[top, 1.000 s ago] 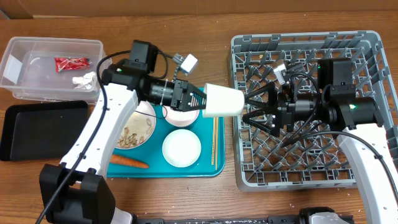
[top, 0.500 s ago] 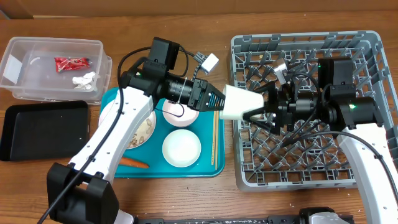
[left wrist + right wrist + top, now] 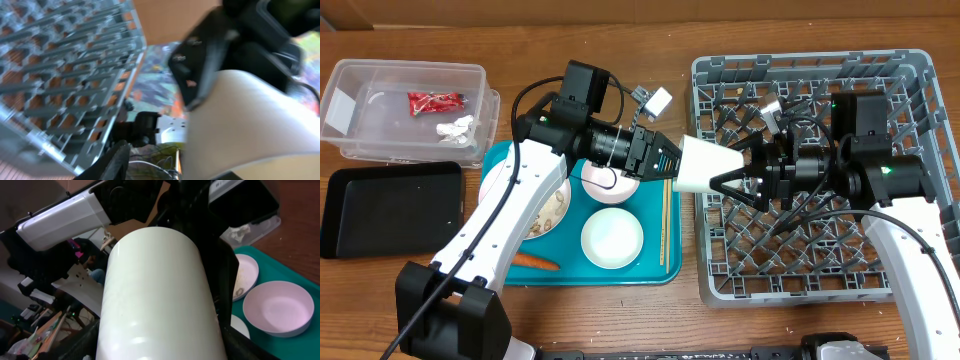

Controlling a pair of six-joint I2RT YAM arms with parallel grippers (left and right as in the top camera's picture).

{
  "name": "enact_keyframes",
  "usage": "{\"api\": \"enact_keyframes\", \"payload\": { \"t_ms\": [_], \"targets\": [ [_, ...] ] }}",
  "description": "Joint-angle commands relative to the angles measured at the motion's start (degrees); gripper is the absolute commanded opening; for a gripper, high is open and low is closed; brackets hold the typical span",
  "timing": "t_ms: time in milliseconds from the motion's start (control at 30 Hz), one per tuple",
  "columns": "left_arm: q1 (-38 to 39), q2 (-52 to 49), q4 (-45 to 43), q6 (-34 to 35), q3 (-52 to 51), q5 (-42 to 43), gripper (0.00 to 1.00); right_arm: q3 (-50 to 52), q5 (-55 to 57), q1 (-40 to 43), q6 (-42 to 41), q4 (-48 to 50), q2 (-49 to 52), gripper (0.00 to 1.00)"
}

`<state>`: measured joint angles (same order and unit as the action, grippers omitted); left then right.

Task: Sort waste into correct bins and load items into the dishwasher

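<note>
A white cup (image 3: 705, 165) hangs sideways in the air at the left edge of the grey dish rack (image 3: 820, 262), between both grippers. My right gripper (image 3: 725, 178) is shut on its narrow end, and the cup fills the right wrist view (image 3: 160, 295). My left gripper (image 3: 667, 165) is at the cup's wide rim with its fingers spread open. In the left wrist view one finger stands apart from the cup (image 3: 240, 125). The chopsticks (image 3: 665, 225), a white bowl (image 3: 612, 238), a plate with food scraps (image 3: 535, 215) and the carrot (image 3: 525, 260) lie on or beside the teal tray (image 3: 655, 275).
The clear tub (image 3: 380, 75) at the far left holds the red wrapper (image 3: 432, 101) and white tissue (image 3: 455, 128). The black tray (image 3: 385, 210) lies in front of it. Another small bowl (image 3: 610, 187) sits under my left arm.
The left arm carried the cup right to the rack's edge. The right gripper's fingers closed around its narrow end. The left gripper's fingers have spread at the rim.
</note>
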<state>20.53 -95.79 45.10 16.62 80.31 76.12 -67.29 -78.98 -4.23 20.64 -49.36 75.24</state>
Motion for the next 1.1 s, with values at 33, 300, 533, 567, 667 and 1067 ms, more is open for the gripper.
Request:
{"api": "enact_keyframes", "payload": {
  "t_ms": [33,300,533,567,667,1067],
  "targets": [
    [-0.6,-0.3,6.2,-2.3,1.1,-15.7,0.36,-1.0,3.9,-0.2,-0.2,-0.5,0.0,0.52],
    [-11.4,4.9,17.6,-6.0,1.2,-38.1,0.36,-1.4,35.9,1.7,-15.0,-3.2,-0.8,0.47],
    [-24.6,12.7,25.1,-8.7,1.2,-49.1,0.38,-8.0,61.7,13.8,-23.7,-16.6,-1.5,0.46],
    [-25.9,13.4,25.9,-9.1,1.2,-49.8,0.39,-8.5,64.3,15.8,-24.1,-17.9,-1.5,0.46],
    [-28.9,14.6,28.0,-10.4,1.2,-51.2,0.39,-8.7,70.9,22.6,-25.4,-21.2,-1.4,0.46],
    [-29.8,14.5,29.1,-10.9,1.2,-51.0,0.39,-5.1,81.9,42.8,-33.7,-22.2,-0.3,0.41]
  ]
}}
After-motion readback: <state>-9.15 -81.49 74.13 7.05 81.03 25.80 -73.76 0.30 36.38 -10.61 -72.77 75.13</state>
